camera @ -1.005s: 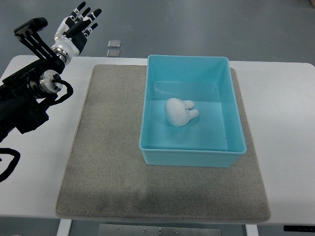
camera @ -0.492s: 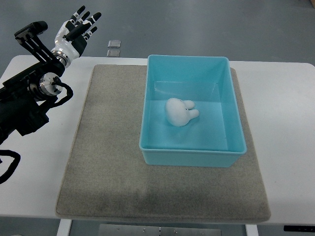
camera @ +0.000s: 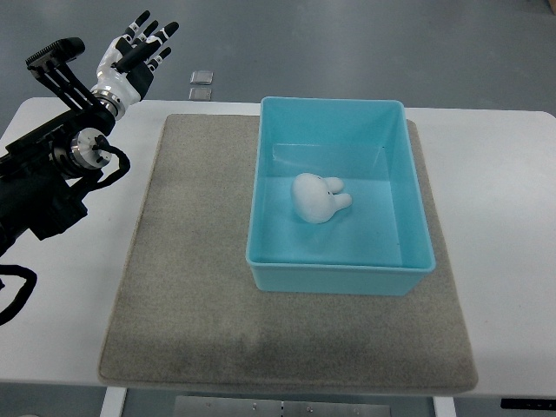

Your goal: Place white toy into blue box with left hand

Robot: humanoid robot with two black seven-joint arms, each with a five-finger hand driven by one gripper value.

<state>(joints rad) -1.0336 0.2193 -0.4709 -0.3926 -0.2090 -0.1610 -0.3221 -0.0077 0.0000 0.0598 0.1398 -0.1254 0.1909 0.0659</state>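
The white toy (camera: 318, 197) is lying on the floor of the blue box (camera: 334, 268), just left of its centre. The box is sitting on a grey mat (camera: 187, 287) covering the white worktop (camera: 504, 208). The left hand (camera: 133, 52) is hovering at 10 o'clock beyond the worktop's far-left corner, fingers (camera: 158, 33) spread and gripping nothing.

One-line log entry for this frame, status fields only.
left hand: open, empty, raised at far-left table corner | white toy: inside blue box | right hand: not visible
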